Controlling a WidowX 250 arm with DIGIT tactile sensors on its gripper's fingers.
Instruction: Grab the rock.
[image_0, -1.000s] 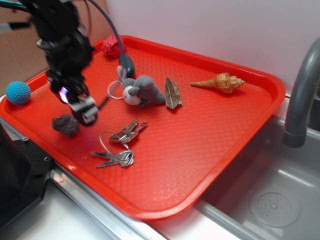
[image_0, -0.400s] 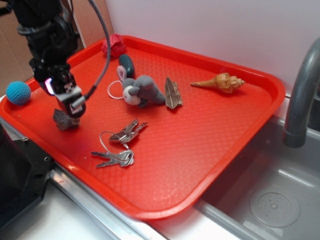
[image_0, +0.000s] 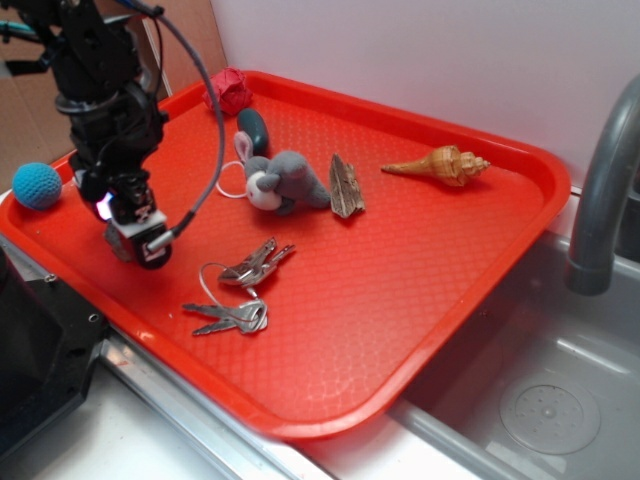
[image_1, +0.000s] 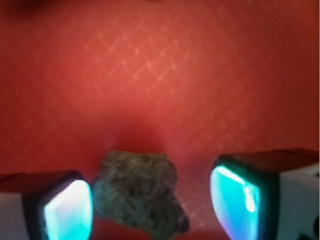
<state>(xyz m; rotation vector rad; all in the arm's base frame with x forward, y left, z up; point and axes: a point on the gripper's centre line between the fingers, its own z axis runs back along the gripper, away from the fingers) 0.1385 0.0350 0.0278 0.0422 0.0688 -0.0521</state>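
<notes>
Gripper (image_1: 152, 200) spread open, straddling the rock (image_1: 137, 192); rock on the tray (image_0: 400, 300) near its 9 o'clock edge, hugging the left pad; not yet gripped.

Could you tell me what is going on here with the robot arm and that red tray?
The WidowX arm has its gripper low over the left part of the red tray, going for the rock. In the wrist view the rock sits between the two fingers, which stand apart and do not yet squeeze it. Keys, a plush mouse and a shell lie untouched.
</notes>
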